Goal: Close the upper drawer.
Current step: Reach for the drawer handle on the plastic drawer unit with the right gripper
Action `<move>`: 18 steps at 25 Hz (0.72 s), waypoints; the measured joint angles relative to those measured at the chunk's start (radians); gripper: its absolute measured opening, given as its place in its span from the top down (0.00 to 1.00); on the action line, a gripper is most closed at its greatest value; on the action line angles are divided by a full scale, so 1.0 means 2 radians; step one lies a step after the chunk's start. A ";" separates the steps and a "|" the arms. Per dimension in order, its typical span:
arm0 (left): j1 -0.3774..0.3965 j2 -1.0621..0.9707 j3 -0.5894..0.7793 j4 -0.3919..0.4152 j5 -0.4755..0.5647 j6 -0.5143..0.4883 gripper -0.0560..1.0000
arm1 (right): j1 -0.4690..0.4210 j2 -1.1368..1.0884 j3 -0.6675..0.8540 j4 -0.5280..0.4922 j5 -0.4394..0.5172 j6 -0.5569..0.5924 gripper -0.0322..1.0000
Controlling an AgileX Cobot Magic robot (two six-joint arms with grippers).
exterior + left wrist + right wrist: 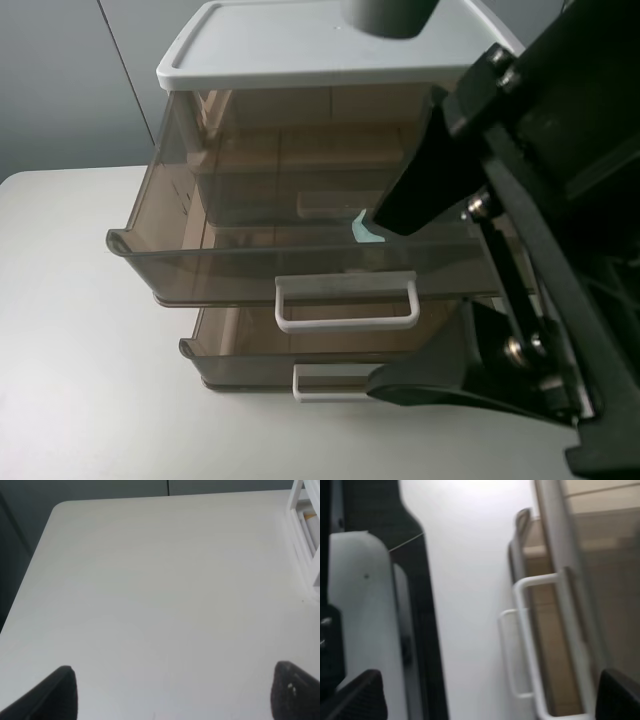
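The upper drawer [250,250], smoky-brown and translucent, is pulled far out of the white-topped cabinet [300,45]. Its wide white loop handle [345,300] faces the front. My right gripper [386,303] hangs in front of the drawer's right part, close to the camera, with its black jaws spread wide and empty. In the right wrist view the gripper [490,700] is open, and the drawer [600,580] and its handle [529,645] lie a short way ahead. My left gripper [170,700] is open and empty over bare table, out of the exterior high view.
A shallower brown drawer [250,360] with a narrower white handle [330,382] sits below, partly pulled out. Its handle also shows in the right wrist view [506,655]. A small teal item [368,228] lies inside the upper drawer. The white table [80,330] extends left. The cabinet's white frame [305,540] shows beside the left gripper.
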 joint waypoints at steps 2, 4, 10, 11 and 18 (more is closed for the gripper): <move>0.000 0.000 0.000 0.000 0.000 0.000 0.25 | 0.002 0.014 0.007 0.006 0.006 0.000 0.36; 0.000 0.000 0.000 0.000 0.000 0.000 0.25 | 0.003 0.032 0.018 0.007 0.009 0.000 0.36; 0.000 0.000 0.000 0.000 0.000 0.000 0.25 | 0.003 0.062 0.022 0.008 0.001 -0.002 0.36; 0.000 0.000 0.000 0.000 0.000 0.000 0.25 | 0.003 0.067 0.022 0.008 0.000 -0.002 0.36; 0.000 0.000 0.000 0.000 0.000 0.000 0.25 | 0.003 0.087 0.022 0.004 -0.008 -0.002 0.36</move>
